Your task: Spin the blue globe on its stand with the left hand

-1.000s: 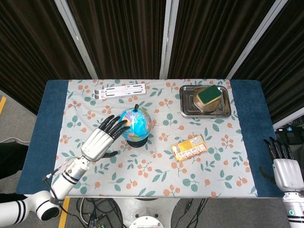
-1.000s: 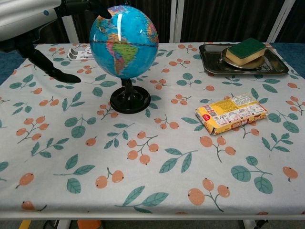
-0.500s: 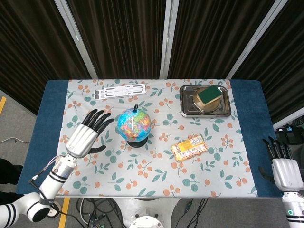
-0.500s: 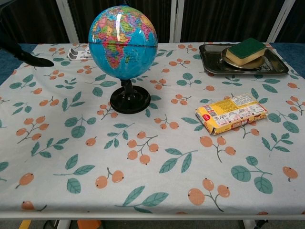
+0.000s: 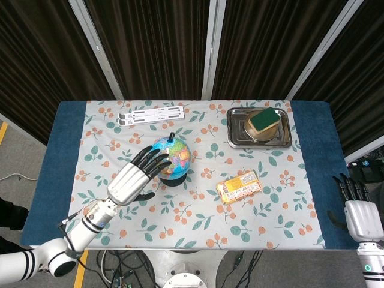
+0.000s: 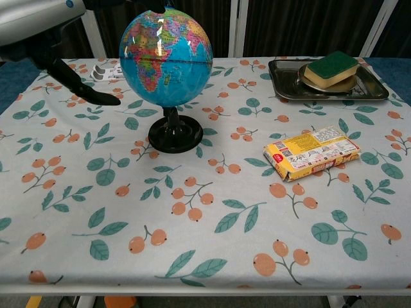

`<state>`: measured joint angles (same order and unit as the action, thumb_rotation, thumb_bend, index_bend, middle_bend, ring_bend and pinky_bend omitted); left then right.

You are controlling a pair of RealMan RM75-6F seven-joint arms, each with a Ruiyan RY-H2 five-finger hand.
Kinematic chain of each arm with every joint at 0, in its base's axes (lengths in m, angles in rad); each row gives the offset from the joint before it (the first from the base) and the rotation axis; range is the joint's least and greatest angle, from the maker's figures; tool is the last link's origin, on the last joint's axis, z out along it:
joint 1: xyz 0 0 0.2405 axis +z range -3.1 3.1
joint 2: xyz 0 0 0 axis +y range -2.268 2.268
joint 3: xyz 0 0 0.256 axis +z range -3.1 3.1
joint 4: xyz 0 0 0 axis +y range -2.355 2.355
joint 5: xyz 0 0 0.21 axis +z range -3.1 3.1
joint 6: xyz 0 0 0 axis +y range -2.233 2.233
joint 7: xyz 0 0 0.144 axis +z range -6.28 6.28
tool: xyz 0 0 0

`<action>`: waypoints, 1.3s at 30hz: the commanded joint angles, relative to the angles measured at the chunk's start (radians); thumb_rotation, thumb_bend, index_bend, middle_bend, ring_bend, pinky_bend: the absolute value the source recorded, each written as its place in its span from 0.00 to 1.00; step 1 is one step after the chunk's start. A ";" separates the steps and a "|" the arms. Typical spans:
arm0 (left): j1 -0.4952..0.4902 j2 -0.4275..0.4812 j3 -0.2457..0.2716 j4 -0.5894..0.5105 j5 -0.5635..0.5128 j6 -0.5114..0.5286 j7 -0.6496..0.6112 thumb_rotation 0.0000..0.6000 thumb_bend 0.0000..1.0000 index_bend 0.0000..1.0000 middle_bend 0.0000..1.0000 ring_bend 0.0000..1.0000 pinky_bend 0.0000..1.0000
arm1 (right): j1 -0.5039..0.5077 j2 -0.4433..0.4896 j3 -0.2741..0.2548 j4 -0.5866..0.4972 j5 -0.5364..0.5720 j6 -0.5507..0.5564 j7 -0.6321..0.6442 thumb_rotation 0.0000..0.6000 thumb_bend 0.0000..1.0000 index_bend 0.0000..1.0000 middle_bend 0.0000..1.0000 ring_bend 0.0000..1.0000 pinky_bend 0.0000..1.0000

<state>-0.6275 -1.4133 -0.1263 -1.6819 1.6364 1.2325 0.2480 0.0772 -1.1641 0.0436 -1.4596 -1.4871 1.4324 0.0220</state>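
The blue globe (image 5: pixel 174 155) stands upright on its black stand (image 6: pixel 175 135) left of the table's middle; it fills the upper left of the chest view as the globe (image 6: pixel 167 56). My left hand (image 5: pixel 135 175) is open, fingers spread, its dark fingertips (image 5: pixel 157 158) touching the globe's left side from above. In the chest view the left hand (image 6: pixel 45 29) sits at the top left, thumb pointing toward the globe. My right hand (image 5: pixel 359 209) hangs open off the table's right edge, holding nothing.
A metal tray (image 5: pixel 236 135) at the back right holds a green and yellow sponge (image 5: pixel 265 119) on a dish. A yellow snack packet (image 5: pixel 239 186) lies right of the globe. A white folded stand (image 5: pixel 151 115) lies along the back edge.
My left hand, which had swung away to the left, has come back right and its fingertips are on the globe again. The globe's face has turned since a second ago.
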 commanded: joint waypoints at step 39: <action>0.181 0.145 0.043 0.098 -0.127 0.139 -0.118 1.00 0.04 0.16 0.11 0.07 0.08 | 0.002 0.006 0.002 -0.019 -0.003 0.003 -0.015 1.00 0.22 0.00 0.00 0.00 0.00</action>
<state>-0.4683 -1.2747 -0.0960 -1.5891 1.5088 1.3506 0.1231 0.0786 -1.1585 0.0464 -1.4765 -1.4887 1.4353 0.0080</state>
